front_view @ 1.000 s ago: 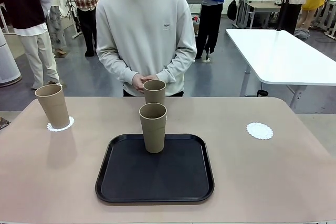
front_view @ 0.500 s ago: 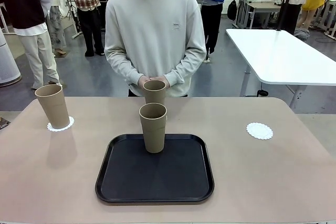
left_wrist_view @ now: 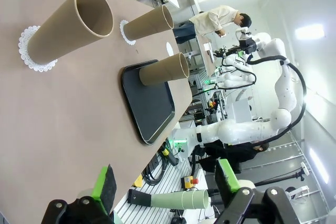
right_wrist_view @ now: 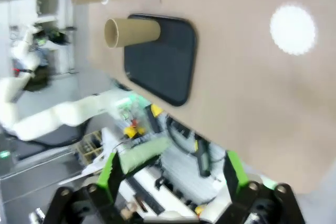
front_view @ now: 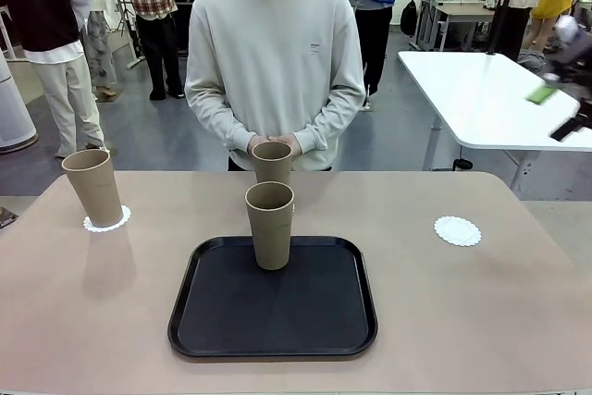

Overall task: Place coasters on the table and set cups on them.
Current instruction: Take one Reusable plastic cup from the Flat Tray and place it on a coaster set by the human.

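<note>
The counter (front_view: 481, 321) carried a black tray (front_view: 305, 321) at its near edge, one cup (front_view: 269, 226) on it. The left-edge cup (front_view: 92, 187) and far-edge cup (front_view: 272, 162) stood on coasters (front_view: 106, 222); a bare coaster (front_view: 458, 230) lay near the right edge. The left pincer (left_wrist_view: 165, 182) and right pincer (right_wrist_view: 170, 166) gaped wide, empty.

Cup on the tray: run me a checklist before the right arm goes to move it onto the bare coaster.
1. Cup upright on the tray, nothing touching it: ok.
2. Bare coaster free, nothing on it: ok.
3. Right gripper open and empty: ok.
4. Left gripper open, empty and back from the tray: ok.
5. Person's hands clasped behind the far cup, off the tray: ok.
6. Far cup centred on the far coaster: cannot tell.
</note>
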### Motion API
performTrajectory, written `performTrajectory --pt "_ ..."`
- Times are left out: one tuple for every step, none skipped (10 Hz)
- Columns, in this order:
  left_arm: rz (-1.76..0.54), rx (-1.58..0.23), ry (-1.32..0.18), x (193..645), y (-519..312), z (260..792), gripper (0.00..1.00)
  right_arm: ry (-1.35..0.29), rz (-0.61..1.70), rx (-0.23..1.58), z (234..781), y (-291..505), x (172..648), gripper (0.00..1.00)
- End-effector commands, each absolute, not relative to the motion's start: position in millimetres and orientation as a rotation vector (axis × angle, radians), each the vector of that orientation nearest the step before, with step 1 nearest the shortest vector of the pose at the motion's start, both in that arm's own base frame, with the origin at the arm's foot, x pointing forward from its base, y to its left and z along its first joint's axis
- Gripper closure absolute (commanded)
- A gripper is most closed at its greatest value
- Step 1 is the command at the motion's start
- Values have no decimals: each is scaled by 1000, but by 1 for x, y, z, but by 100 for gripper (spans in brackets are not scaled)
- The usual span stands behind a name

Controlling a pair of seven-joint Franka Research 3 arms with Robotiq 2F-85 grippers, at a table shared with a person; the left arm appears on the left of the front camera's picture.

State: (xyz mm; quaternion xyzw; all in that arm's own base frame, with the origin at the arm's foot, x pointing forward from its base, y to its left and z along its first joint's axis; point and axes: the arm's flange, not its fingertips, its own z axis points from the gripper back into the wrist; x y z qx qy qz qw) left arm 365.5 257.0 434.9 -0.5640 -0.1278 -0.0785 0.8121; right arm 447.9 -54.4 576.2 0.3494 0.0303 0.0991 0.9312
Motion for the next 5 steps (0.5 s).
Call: performTrajectory --pt "-164 -1208 -278 365 258 436 0 -72 269 634 547 12 445 0" --pt "-164 -1208 -278 365 258 436 0 -115 355 599 526 45 442 0" --pt "-164 -1208 -278 365 258 436 0 -112 459 541 500 73 442 0" --pt "-164 -1208 -278 365 258 436 0 -94 567 484 477 87 441 0" --pt "-164 -1208 -278 365 258 436 0 -39 664 438 458 95 440 0"
